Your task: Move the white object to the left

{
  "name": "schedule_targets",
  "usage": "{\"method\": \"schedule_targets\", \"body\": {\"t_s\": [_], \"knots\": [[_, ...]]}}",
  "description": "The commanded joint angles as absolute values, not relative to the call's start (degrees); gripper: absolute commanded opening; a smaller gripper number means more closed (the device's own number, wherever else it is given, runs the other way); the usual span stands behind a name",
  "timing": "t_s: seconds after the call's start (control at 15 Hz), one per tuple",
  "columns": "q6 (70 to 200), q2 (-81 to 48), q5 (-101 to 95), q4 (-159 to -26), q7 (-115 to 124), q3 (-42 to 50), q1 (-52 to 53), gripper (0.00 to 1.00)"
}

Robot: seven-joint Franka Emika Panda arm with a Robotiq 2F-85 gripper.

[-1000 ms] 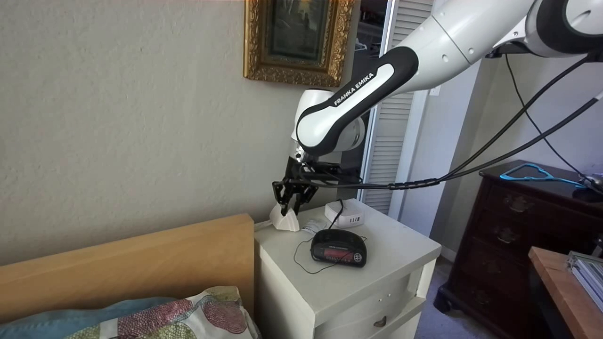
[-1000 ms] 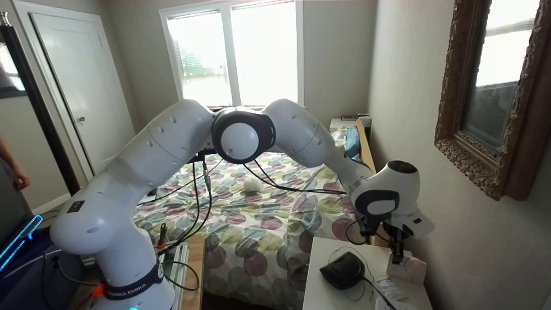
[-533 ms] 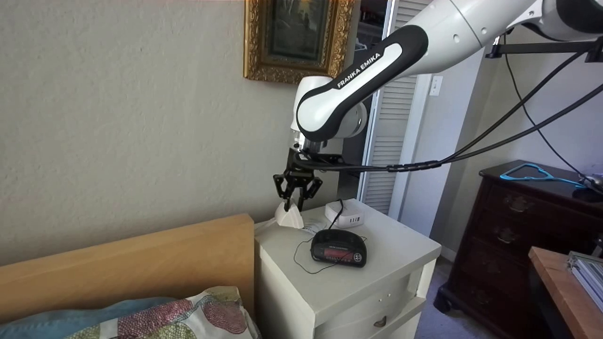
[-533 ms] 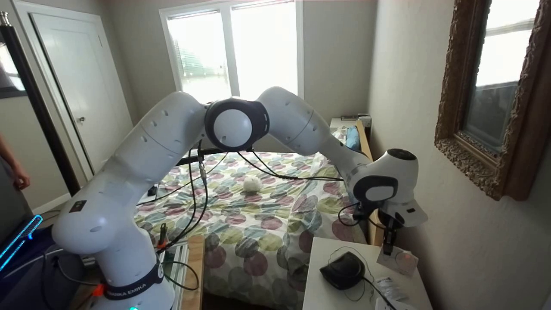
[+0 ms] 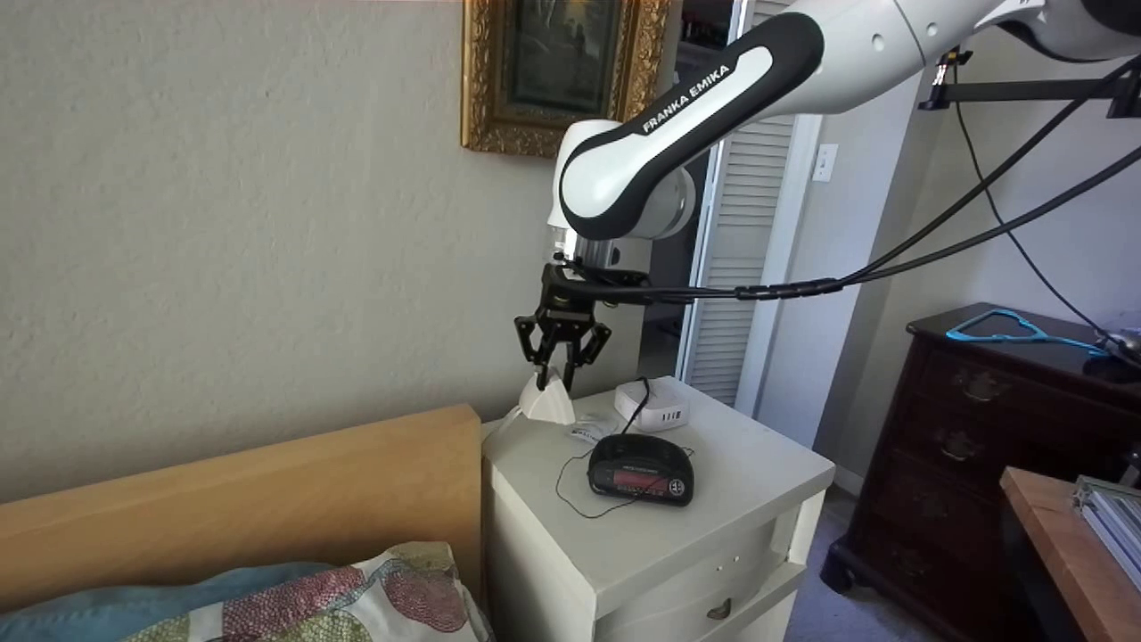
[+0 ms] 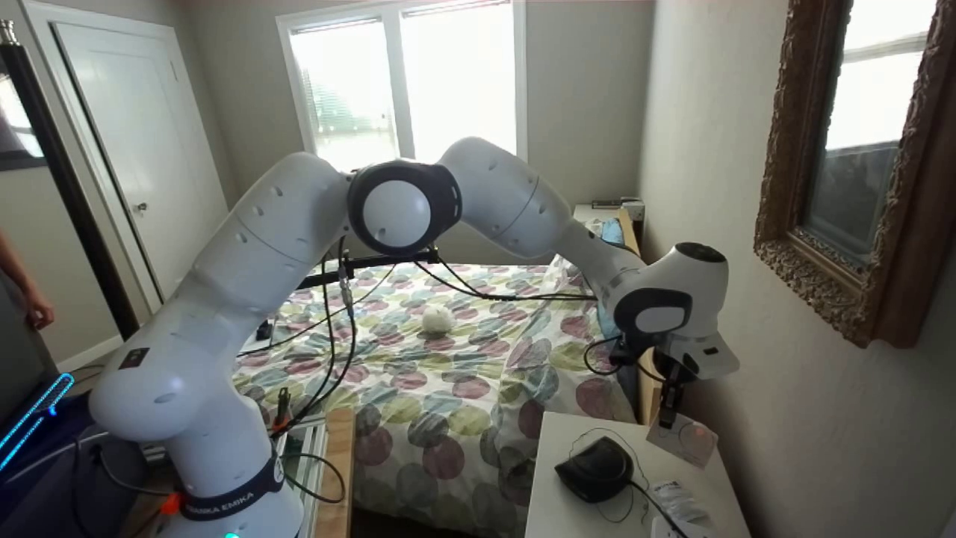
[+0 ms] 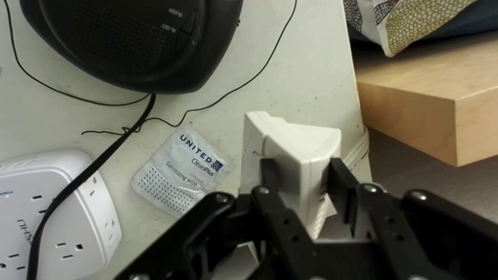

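Wrist view: we have the gripper (image 7: 302,171) clamped on the white object (image 7: 290,153). In both exterior views it is at the back corner of the nightstand (image 5: 740,481), near the headboard (image 5: 357,490); we judge lifting in hand, the next move calling for a carry left.

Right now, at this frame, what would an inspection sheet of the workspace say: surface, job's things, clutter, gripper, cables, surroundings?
Surface: white nightstand top, lightly specked.
Job's things: white object, tilted; contact with the nightstand unclear.
Clutter: black clock radio, sanitizing wipe packet, white outlet block.
Gripper: shut on the white object.
Cables: thick black cord across the outlet block; thin wire by the clock radio; white cord beside the white object.
Surroundings: wooden headboard, framed picture, a person's hand in an exterior view.
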State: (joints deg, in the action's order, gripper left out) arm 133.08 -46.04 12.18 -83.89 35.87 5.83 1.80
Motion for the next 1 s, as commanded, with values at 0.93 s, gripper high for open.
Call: {"method": "schedule_targets", "body": {"t_s": [0.93], "knots": [[146.0, -48.2, 11.9, -84.6, 70.2, 9.1, 6.6, 0.12]]}}
